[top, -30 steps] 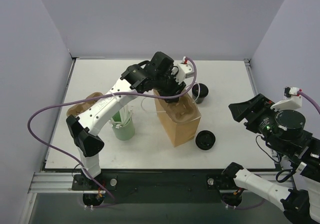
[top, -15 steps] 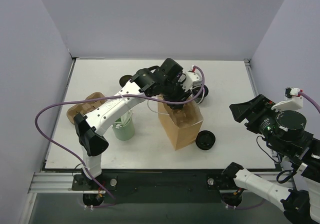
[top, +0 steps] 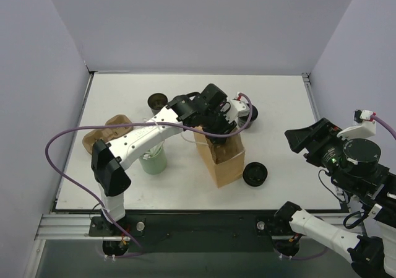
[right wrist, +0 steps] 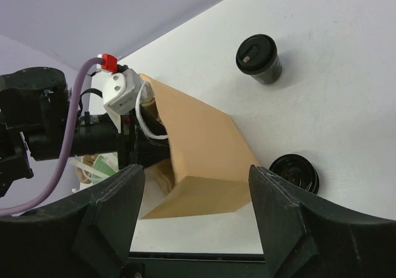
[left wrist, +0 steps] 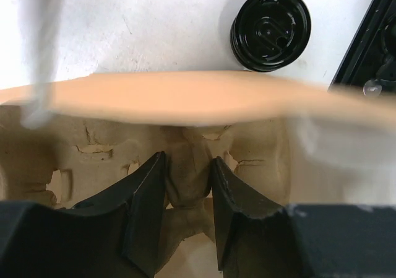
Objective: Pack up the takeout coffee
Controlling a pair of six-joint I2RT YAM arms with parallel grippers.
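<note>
The left pincer (left wrist: 189, 185): reaching down into the open mouth of the brown paper bag (top: 224, 160), its two black fingers (left wrist: 145, 210) standing only narrowly apart and clamping the centre post of a moulded pulp cup carrier (left wrist: 260, 148) that is sitting inside the bag. The bag's rim is running blurred across the wrist view, just above the fingers.

The right pincer (right wrist: 195, 169): hanging raised off the right side of the desk (top: 124, 92), its fingers spread wide and gripping nothing, well apart from every item listed here.

The takeout coffee (right wrist: 260, 58): a black cup standing upright on the desk just beyond the bag's far right corner. In the top view the left wrist is partly covering it. Bare desk is showing between it and the right edge.

The flat black lid (top: 255, 174): lying near the bag's near right corner, with hardly any bare desk showing between the two.

The brown-lined black cup (top: 158, 100): standing upright to the far left of the bag, partly covered by the left arm, with white desk showing behind it up to the back wall.

The green cup (top: 153, 160): standing left of the bag, directly under the left arm's white link.

The second pulp carrier (top: 102, 135): lying near the desk's left edge, with the purple cable (top: 62, 145) looping over it.
</note>
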